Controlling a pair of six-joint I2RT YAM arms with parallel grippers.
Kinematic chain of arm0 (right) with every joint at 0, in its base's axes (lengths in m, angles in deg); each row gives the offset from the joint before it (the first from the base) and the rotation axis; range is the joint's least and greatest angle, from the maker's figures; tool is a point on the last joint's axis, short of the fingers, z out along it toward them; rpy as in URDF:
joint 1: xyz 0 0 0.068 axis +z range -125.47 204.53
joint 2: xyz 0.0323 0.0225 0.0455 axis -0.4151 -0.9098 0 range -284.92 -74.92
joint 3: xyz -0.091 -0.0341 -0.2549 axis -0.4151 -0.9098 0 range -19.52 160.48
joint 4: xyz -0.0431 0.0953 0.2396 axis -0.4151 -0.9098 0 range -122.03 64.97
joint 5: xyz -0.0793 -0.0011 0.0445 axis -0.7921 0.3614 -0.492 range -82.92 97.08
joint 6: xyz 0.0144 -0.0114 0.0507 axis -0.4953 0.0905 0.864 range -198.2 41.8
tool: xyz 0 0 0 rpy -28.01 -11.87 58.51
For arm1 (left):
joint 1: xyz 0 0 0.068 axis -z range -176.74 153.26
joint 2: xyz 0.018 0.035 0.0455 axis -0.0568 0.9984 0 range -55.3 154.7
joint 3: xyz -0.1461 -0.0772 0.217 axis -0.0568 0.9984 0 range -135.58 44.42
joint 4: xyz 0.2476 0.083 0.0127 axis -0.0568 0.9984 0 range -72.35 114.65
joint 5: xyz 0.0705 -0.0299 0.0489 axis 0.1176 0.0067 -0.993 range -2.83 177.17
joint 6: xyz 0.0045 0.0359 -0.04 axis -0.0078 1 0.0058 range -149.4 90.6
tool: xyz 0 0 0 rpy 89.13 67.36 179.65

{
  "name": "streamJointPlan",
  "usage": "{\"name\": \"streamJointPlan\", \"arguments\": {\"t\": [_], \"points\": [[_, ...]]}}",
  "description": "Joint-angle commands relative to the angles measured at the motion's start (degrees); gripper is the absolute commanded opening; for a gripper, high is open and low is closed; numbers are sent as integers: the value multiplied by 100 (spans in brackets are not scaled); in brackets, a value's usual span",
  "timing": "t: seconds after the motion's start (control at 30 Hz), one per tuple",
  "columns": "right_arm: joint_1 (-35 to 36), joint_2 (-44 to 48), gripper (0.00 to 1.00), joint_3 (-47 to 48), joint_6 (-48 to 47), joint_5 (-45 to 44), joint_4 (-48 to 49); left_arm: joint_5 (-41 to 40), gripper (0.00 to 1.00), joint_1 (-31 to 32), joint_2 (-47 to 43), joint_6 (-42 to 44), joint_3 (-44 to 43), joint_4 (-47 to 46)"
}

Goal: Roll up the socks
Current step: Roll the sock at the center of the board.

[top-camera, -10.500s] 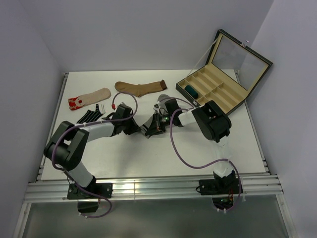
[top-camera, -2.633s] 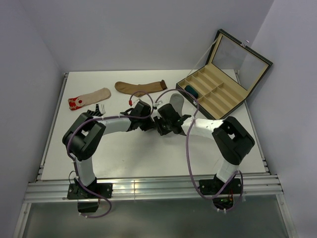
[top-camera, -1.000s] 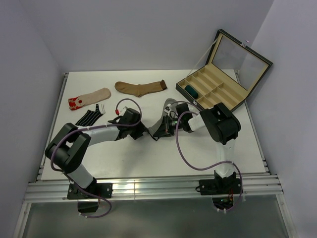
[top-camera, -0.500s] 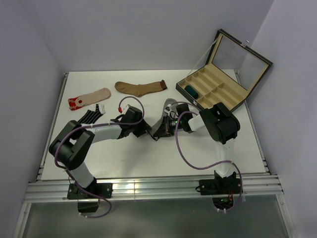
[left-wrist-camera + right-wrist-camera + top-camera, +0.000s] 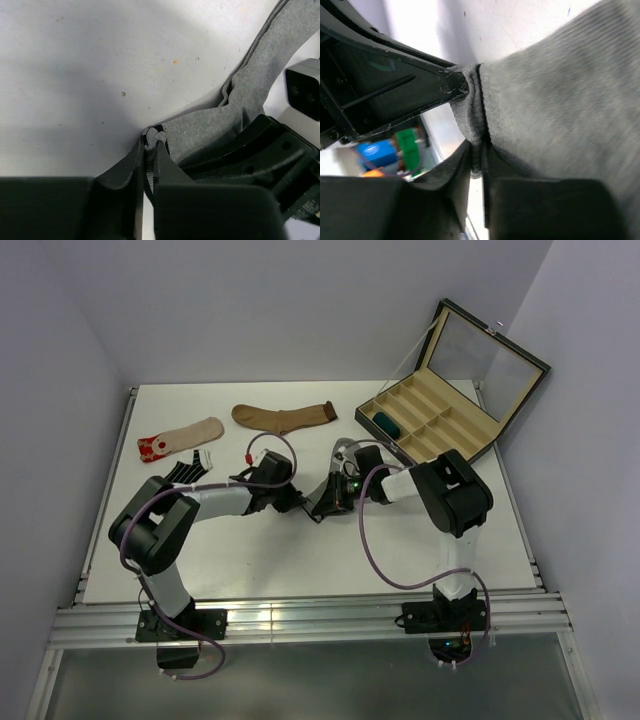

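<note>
A grey sock (image 5: 339,454) lies stretched on the white table's middle, and both grippers meet at its near end. My left gripper (image 5: 302,506) is shut on the sock's black-edged cuff (image 5: 151,141). The grey fabric (image 5: 215,127) runs away to the upper right in the left wrist view. My right gripper (image 5: 322,506) is shut on a bunched fold of the same sock (image 5: 476,145), right beside the left gripper's black finger (image 5: 395,85). In the left wrist view the right gripper's fingers (image 5: 260,150) rest on the sock.
A brown sock (image 5: 285,417), a beige red-toed sock (image 5: 180,437) and a black white-striped sock (image 5: 185,473) lie at the back left. An open compartment box (image 5: 450,435) stands at the back right with a rolled teal sock (image 5: 385,424) in it.
My left gripper has slid right to the sock's near end and closed on the cuff. The right gripper has stayed on the sock, shifting only slightly.
</note>
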Motion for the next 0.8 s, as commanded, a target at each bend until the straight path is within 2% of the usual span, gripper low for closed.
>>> {"name": "streamJointPlan", "arguments": {"t": [0.0,0.03,0.1,0.13,0.2,0.23,0.37,0.53,0.77], "points": [[152,523,21,148,-1038,-1215,-1184,-72,4,58,236,255,-173,581],[205,647,28,174,-1179,-1375,-1325,-98,0,58,237,291,-216,642],[310,1068,34,175,-1574,-1832,-1660,-177,0,58,219,414,-331,792],[441,1227,39,166,-1689,-2347,-1800,-204,0,67,219,484,-375,845],[600,1717,41,87,-2075,-3000,-1889,-222,0,67,228,563,-515,1003],[818,1877,43,60,-2224,-3690,-1924,-248,0,76,236,598,-577,1064],[1443,2449,46,-71,-2918,-4810,-1846,-274,0,84,289,730,-805,1249],[1998,2582,47,-151,-3289,-5279,-1547,-248,0,84,342,765,-938,1398],[2499,1994,46,-10,-3597,-5833,-1467,-186,0,84,403,695,-955,1390]]}}
